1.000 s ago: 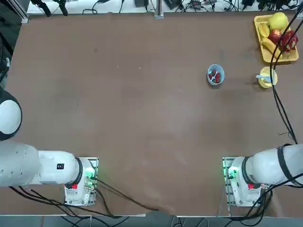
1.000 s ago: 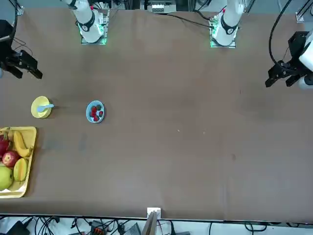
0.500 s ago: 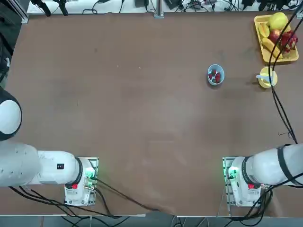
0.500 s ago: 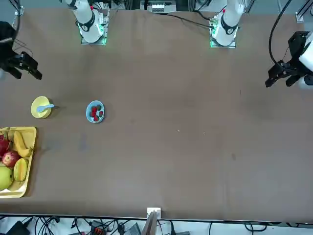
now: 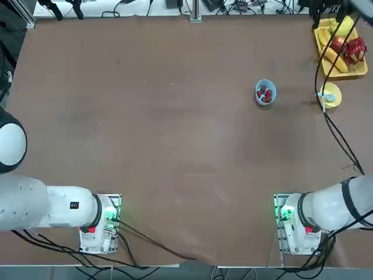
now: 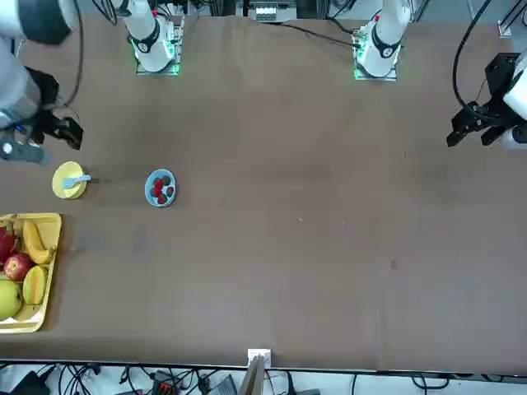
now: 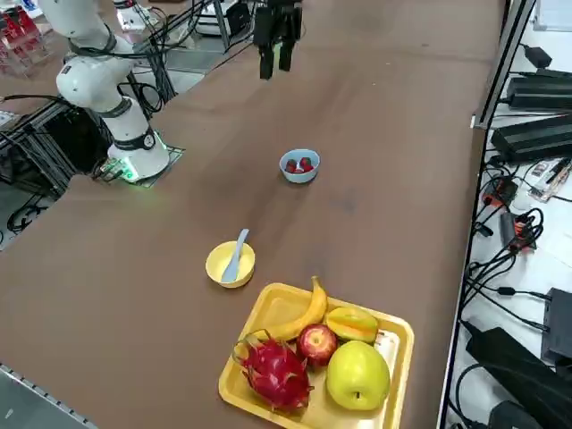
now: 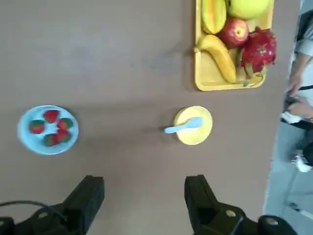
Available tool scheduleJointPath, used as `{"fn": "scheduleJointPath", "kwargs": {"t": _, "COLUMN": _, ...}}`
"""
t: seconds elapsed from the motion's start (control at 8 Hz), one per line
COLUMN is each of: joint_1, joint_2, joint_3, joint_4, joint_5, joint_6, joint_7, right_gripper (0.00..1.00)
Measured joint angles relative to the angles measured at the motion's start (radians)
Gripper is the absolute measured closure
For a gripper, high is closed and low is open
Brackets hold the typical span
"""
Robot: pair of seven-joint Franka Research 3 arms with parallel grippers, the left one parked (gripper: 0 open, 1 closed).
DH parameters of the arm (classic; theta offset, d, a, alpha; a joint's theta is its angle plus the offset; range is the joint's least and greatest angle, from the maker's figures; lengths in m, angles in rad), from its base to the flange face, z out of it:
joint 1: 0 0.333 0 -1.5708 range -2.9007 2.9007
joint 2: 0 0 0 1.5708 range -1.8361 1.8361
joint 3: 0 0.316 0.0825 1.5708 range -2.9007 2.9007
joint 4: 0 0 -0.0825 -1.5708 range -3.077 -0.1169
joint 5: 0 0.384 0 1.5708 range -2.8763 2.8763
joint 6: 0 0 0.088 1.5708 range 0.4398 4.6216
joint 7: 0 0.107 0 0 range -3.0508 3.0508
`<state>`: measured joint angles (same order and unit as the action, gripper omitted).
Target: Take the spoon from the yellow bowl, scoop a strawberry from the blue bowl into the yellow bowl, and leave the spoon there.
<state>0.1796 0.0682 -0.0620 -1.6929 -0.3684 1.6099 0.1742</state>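
The right gripper [image 8: 144, 205] hangs above the brown tabletop [image 6: 288, 214], fingers [image 8: 88, 198] spread wide and holding nothing; the spoon [image 8: 183, 126] lies in the yellow bowl [image 8: 194, 125], handle jutting over the rim, well apart from both fingers; the blue bowl [image 8: 47, 129] with strawberries [image 8: 50, 127] sits apart, and the yellow fruit tray [image 8: 205, 81] stands near the yellow bowl.

Overhead and front views oppose; side looks diagonally; wrist looks down; all share yellow bowl [image 5: 330, 95].
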Motion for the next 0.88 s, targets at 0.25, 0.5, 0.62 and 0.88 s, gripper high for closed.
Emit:
{"fn": "scheduleJointPath", "kwargs": {"t": 0.25, "joint_1": -0.005, "joint_2": 0.021, "joint_3": -0.008, "joint_4": -0.128, "joint_5": -0.130, "joint_6": 0.122, "joint_7": 0.058, "right_gripper": 0.00}}
{"fn": "scheduleJointPath", "kwargs": {"t": 0.5, "joint_1": -0.002, "joint_2": 0.081, "joint_3": -0.009, "joint_4": -0.200, "joint_5": -0.219, "joint_6": 0.198, "joint_7": 0.202, "right_gripper": 0.00}}
{"fn": "scheduleJointPath", "kwargs": {"t": 0.62, "joint_1": 0.013, "joint_2": 0.127, "joint_3": -0.006, "joint_4": -0.210, "joint_5": -0.279, "joint_6": 0.207, "joint_7": 0.278, "right_gripper": 0.00}}
{"fn": "scheduleJointPath", "kwargs": {"t": 0.88, "joint_1": 0.064, "joint_2": 0.233, "joint_3": -0.002, "joint_4": -0.217, "joint_5": -0.402, "joint_6": 0.208, "joint_7": 0.463, "right_gripper": 0.00}}
